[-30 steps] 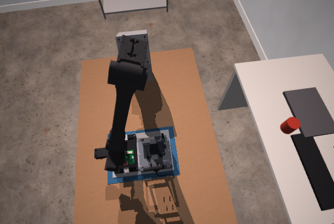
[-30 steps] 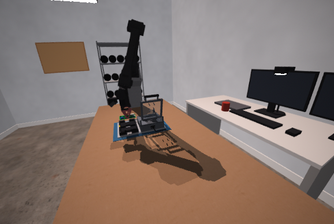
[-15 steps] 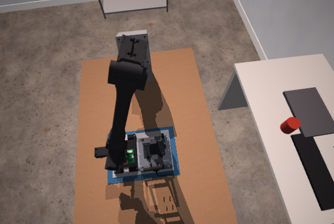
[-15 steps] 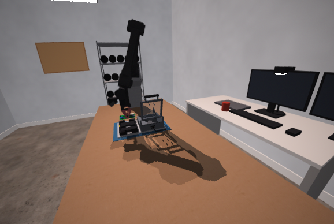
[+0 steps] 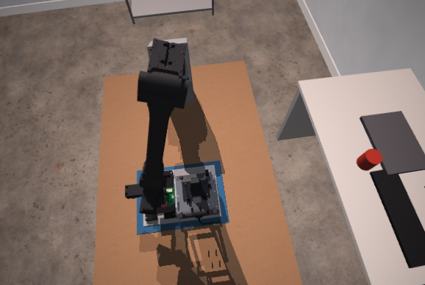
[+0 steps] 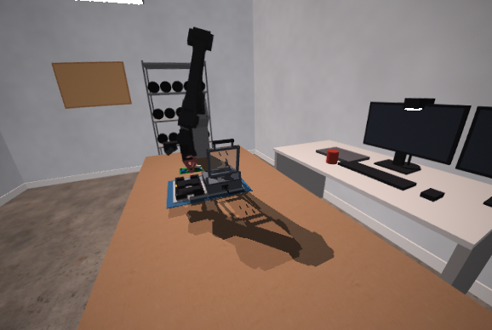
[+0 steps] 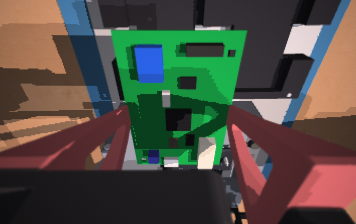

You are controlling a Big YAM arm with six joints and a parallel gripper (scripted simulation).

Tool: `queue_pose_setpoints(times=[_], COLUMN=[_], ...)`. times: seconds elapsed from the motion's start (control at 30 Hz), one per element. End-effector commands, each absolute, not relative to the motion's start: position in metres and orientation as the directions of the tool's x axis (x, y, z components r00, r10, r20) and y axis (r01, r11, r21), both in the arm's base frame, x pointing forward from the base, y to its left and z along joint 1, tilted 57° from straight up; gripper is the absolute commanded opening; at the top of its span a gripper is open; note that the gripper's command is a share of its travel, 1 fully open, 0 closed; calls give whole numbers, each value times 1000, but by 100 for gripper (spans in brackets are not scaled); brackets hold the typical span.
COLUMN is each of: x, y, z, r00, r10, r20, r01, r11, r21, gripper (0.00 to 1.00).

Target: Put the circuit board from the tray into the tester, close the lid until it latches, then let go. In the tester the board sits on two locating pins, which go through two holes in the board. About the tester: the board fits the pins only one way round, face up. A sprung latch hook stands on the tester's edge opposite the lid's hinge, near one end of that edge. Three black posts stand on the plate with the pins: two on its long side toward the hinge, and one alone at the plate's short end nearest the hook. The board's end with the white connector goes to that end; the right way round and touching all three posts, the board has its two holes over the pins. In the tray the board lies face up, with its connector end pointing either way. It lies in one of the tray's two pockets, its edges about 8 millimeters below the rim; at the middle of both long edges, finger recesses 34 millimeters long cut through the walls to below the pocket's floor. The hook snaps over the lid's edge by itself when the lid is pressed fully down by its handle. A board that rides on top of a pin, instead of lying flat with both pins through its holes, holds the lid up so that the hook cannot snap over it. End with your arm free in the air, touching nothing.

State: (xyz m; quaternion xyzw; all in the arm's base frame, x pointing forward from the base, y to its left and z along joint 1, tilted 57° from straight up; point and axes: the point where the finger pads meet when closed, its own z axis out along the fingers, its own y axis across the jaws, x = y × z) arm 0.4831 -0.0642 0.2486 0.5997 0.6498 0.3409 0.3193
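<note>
The green circuit board (image 5: 170, 198) (image 6: 185, 171) (image 7: 150, 102) is face up and raised above the black tray (image 6: 189, 187) (image 7: 265, 65). My gripper (image 6: 190, 167) (image 7: 178, 112) is shut on the board, with one red finger at each long edge. In the wrist view the white connector (image 7: 206, 150) is at the board's near end and the big blue part at its far end. The tester (image 5: 180, 200) (image 6: 223, 184) stands beside the tray. Its lid (image 6: 238, 161) stands open and upright with the handle (image 6: 223, 140) on top. Pins, posts and hook cannot be made out.
Tray and tester stand on a blue mat (image 5: 223, 206) (image 6: 169, 201) on the brown table (image 5: 124, 121) (image 6: 161, 264). The raised lid stands close beside the arm and board. A white desk (image 5: 315, 106) with a red cup (image 5: 369, 159) (image 6: 332, 156) is farther right.
</note>
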Motion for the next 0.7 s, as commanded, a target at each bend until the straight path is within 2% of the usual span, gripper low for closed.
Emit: queue_pose_setpoints(times=[0.0, 0.67], x=[478, 459], y=[-47, 10], z=[268, 258], r00=[-80, -82], r10=[997, 997], r20=[-2, 4], r01=[519, 517], r11=[43, 39], r21=[854, 855], gripper=[72, 72])
